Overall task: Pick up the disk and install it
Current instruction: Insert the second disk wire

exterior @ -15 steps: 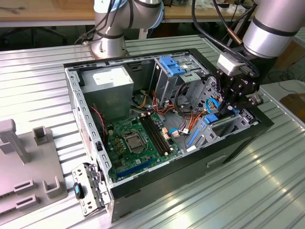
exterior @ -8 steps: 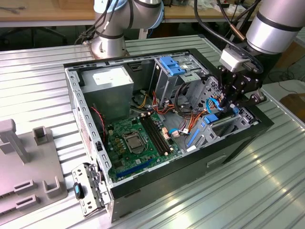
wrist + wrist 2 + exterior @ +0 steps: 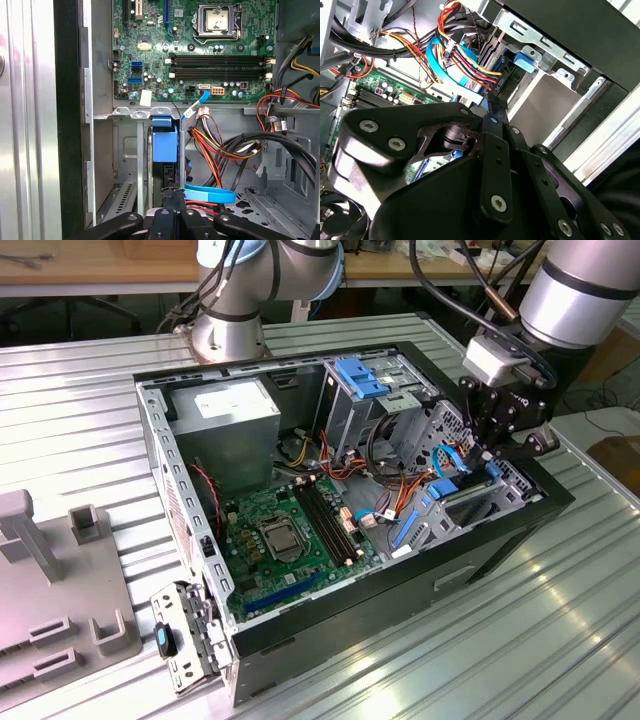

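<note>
Hand (image 3: 172,202) is seen closed on nothing at the disk (image 3: 164,145), which is held upright in the drive bay at the exterior view's right of the computer case (image 3: 300,625), beside the motherboard (image 3: 290,530).

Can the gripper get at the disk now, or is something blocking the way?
Probably yes. The gripper is already down inside the open case, right at the blue-framed disk standing in its bay; the cables lie beside it, not across.

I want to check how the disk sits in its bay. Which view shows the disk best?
The first wrist view: the disk stands on edge in its bay. The second wrist view glimpses its blue edge; the exterior view has it small below the gripper.
</note>
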`<state>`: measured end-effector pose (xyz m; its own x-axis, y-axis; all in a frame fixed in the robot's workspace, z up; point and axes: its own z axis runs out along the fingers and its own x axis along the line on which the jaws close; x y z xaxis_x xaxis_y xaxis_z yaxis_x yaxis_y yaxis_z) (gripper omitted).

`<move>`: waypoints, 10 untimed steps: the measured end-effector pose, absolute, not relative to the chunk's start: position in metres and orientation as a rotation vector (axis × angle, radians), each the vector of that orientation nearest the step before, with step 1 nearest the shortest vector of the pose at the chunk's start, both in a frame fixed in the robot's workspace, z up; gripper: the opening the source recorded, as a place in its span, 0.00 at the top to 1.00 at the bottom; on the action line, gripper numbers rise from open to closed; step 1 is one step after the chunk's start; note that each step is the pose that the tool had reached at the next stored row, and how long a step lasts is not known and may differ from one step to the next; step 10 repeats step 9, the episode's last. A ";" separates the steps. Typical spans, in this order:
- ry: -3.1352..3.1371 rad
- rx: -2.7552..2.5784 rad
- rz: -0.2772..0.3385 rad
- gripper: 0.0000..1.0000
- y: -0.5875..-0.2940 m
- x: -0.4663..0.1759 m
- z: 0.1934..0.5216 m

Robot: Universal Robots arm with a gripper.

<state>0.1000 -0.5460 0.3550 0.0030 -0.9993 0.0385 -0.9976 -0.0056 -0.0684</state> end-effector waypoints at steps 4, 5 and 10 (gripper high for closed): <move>2.200 -2.209 -0.118 0.89 -0.546 0.100 0.356; 2.200 -2.209 -0.118 0.89 -0.546 0.100 0.357; 2.200 -2.209 -0.118 0.89 -0.546 0.100 0.358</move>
